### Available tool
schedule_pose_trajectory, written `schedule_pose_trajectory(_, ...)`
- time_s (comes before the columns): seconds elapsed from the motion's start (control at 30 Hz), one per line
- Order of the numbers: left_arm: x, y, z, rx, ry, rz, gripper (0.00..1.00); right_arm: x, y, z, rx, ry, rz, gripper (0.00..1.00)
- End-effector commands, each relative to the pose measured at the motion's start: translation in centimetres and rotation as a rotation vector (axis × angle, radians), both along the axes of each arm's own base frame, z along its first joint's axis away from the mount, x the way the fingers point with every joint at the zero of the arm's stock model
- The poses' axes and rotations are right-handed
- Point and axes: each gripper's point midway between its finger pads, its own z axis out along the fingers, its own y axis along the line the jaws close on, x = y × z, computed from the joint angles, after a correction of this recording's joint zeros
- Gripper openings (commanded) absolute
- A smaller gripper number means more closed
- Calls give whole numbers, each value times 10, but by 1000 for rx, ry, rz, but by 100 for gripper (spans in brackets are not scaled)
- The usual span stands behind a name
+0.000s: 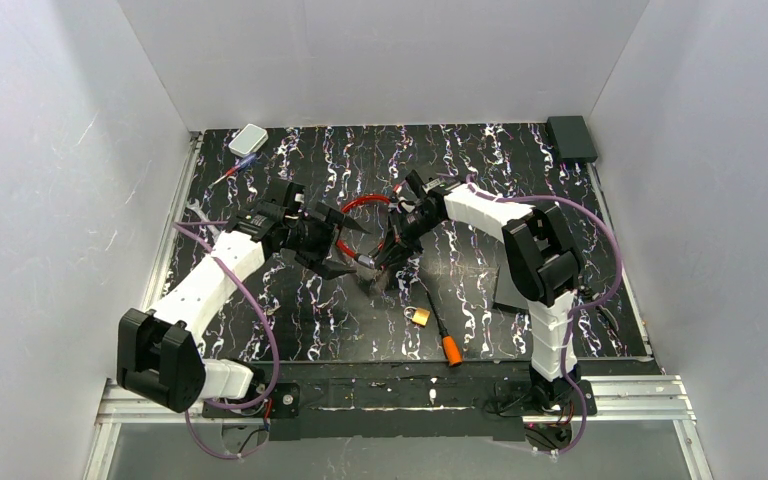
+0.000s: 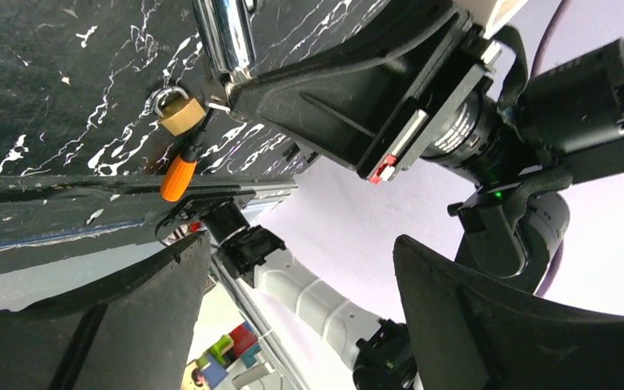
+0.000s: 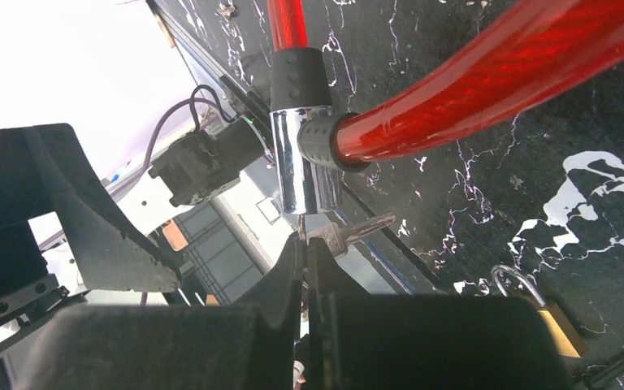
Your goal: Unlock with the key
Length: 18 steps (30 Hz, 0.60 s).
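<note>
**Unlocking, mid-stage.** Nearest the arm bases, the orange-handled screwdriver (image 1: 451,351) and the brass padlock (image 1: 420,317) lie just beside each other on the table (image 1: 560,200), and neither gripper holds them.

Beyond them, over the middle of the table, the right gripper (image 3: 303,253) has its fingers pressed together on the key (image 3: 351,232) and holds it directly under the end of the chrome cylinder (image 3: 303,172) of the red cable lock (image 3: 487,73). A thin metal edge runs from the fingertips up to the cylinder's base. Whether a blade is seated in the keyway cannot be told.

The left gripper (image 1: 343,247) faces the lock from the other side with its fingers spread, gripping nothing.

Farther back, both cable ends sit in their black collars at the cylinder, so the lock appears closed.

Judged progress: the key is picked up and brought to the lock. Left to do are full insertion, if not yet achieved, then the turn and the release of the cable end.

The key looks like a small bunch of pale silvery metal, much smaller than the cylinder. One flat key juts sideways from the pinch with its notched blade pointing away from the fingers.
</note>
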Motion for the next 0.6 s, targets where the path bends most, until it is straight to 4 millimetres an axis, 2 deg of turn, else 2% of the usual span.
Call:
schedule_pose_trajectory(0.0, 5, 11, -2, 55, 0, 66, 80, 8, 7, 20, 71, -72, 9, 1)
schedule_pose_trajectory(0.2, 25, 25, -24, 151, -11, 173, 79, 13, 12, 27, 92, -82, 8, 1)
schedule_pose_trajectory(0.57, 56, 22, -75, 223, -18, 166, 73, 18, 17, 32, 113, -83, 4, 1)
